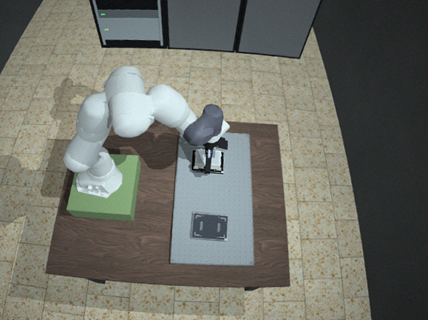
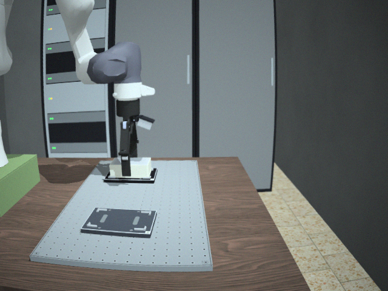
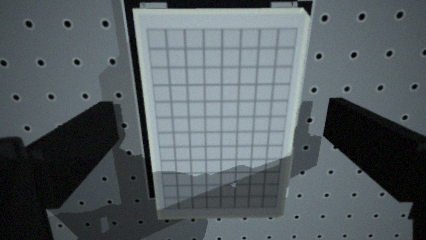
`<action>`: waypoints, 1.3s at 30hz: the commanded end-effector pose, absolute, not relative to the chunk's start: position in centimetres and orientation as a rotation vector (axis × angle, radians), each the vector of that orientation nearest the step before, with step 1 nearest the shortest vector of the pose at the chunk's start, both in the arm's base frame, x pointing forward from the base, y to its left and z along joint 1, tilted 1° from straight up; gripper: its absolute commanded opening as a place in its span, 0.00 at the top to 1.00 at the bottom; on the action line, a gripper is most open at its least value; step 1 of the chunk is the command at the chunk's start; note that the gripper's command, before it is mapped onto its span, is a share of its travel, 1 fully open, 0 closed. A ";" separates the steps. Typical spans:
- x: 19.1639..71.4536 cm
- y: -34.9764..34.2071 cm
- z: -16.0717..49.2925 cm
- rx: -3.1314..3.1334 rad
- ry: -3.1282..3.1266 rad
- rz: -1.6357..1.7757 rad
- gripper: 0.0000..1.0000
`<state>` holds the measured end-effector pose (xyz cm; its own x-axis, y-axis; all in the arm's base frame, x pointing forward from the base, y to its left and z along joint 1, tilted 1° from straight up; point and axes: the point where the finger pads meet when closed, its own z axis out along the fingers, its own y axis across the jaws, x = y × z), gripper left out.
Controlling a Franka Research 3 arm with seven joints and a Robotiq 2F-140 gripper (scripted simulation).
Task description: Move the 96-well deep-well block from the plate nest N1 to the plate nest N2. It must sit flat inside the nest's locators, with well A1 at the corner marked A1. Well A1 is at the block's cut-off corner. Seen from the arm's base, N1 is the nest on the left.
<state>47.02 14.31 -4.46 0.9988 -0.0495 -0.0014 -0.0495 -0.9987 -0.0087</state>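
The gripper (image 3: 215,130) is spread to its full width and holds nothing; its two dark fingers straddle the deep-well block (image 3: 220,110), one on each long side, with a gap showing between each finger and the block's wall. In the exterior view the near finger reaches down alongside the block's side, low against it, so the hand looks about at grasp height.

The block sits in nest N1 (image 2: 108,178), the far nest on the perforated grey plate (image 2: 175,219), on the dark wood table (image 2: 244,219). Nest N2 (image 2: 94,230) lies nearer on the same plate, well apart from N1, with nothing in it and its pale corner locators visible.

The step in hand appears to be the closing grasp. To do it well, the fingers should meet the two long walls squarely and at about the same time, so the block is not pushed sideways against N1's locators. In the wrist view the block looks roughly centred between the fingers, which helps. The grip should land on the walls, low enough to hold firmly but clear of the nest's rim. The lift should then be straight up until the block clears the locators.

I cannot tell which corner is cut off, so the A1 orientation remains unconfirmed.
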 end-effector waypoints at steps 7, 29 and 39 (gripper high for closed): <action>47.2 14.4 -4.4 -3.129 0.088 -0.005 0.00; 47.2 14.4 -4.4 -3.129 0.088 -0.005 0.37; 47.2 14.4 -4.4 -3.129 0.088 -0.005 0.37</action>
